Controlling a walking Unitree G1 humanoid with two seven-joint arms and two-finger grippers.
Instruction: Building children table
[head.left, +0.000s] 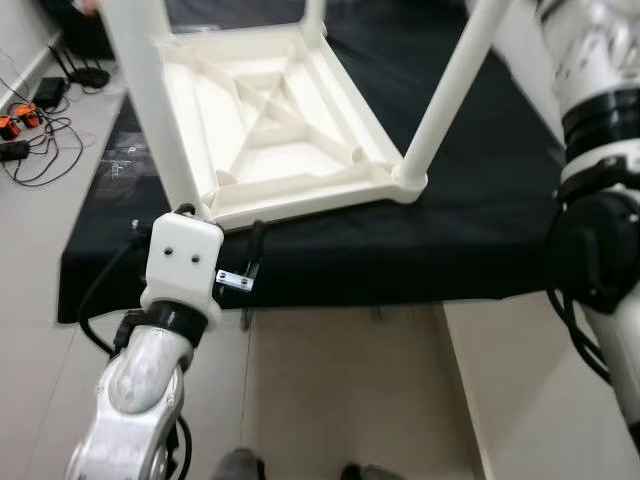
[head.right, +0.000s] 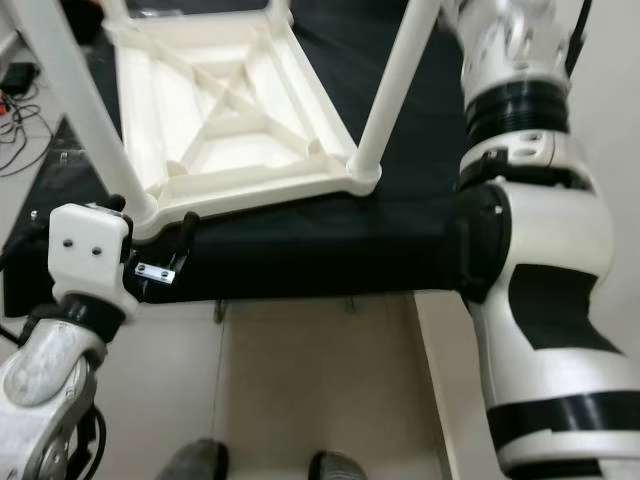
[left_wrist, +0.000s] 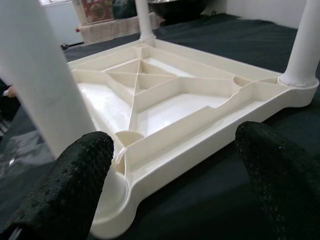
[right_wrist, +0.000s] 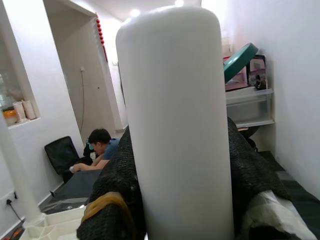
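Table (head.left: 280, 130) lies upside down on a black cloth (head.left: 470, 230), legs up. Left gripper (left_wrist: 170, 165) sits at its near left corner, fingers (left_wrist: 75, 185) spread, just beside the left leg (head.left: 150, 100). Right gripper (right_wrist: 175, 200) is clamped around the right leg (right_wrist: 175, 125).

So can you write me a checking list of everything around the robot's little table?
Surface: black cloth over a low platform.
Job's things: white table top lies upside down; near legs stand in its corners.
Clutter: small clear plastic bags on the cloth, left of the table.
Grippers: left gripper open, facing the table's near corner; right gripper shut on a leg.
Cables: black wires on the floor.
Surroundings: pale tiled floor, a person seated far off.
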